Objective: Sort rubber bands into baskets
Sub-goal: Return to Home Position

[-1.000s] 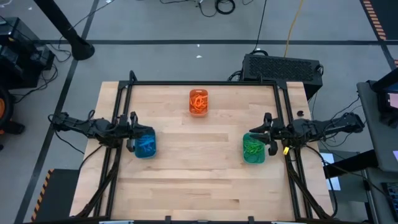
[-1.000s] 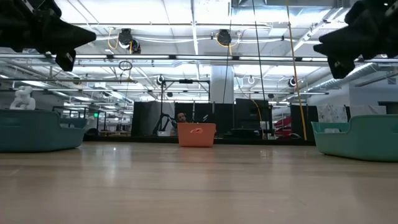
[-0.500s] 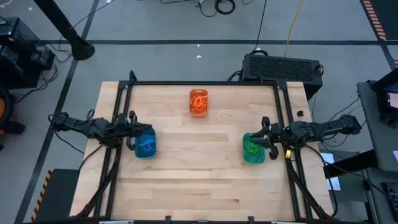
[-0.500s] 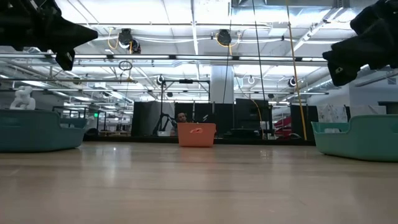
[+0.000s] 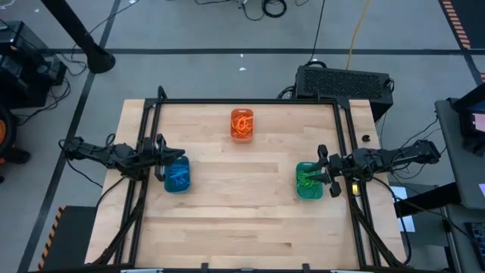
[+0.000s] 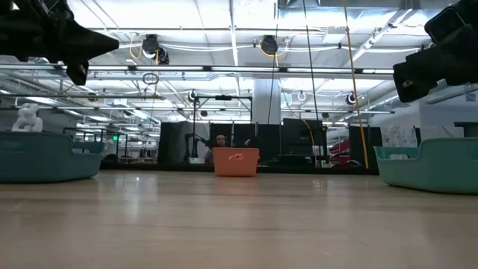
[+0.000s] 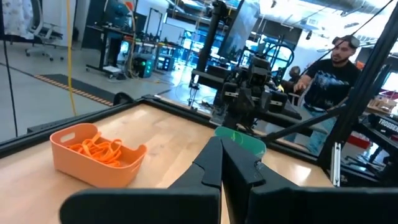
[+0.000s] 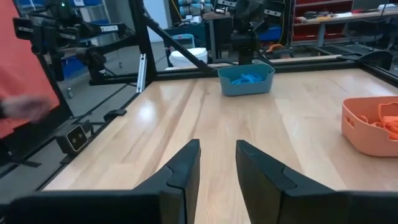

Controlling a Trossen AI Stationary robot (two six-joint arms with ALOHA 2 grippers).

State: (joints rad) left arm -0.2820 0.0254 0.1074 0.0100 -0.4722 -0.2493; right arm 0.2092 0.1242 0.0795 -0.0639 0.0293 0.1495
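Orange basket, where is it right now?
High view: the small orange plastic basket sits centred near the wooden table's far edge, holding orange rubber bands.

Green basket (image 5: pixel 305 187): side nearest right gripper (image 5: pixel 318 173) tucked under its fingers; past left gripper (image 5: pixel 167 158) fingertips only its rim peeks out; low view, tub runs off picture edge, wall masks contents; blue basket (image 5: pixel 180 180) clipped likewise there, end under left gripper covered from above; orange basket (image 8: pixel 372 126), off to side of right gripper, sliced by edge in right wrist view; rubber bands (image 5: pixel 242 126) tangled, too small to count; person (image 8: pixel 18 62) beside right gripper, all blur, cut off
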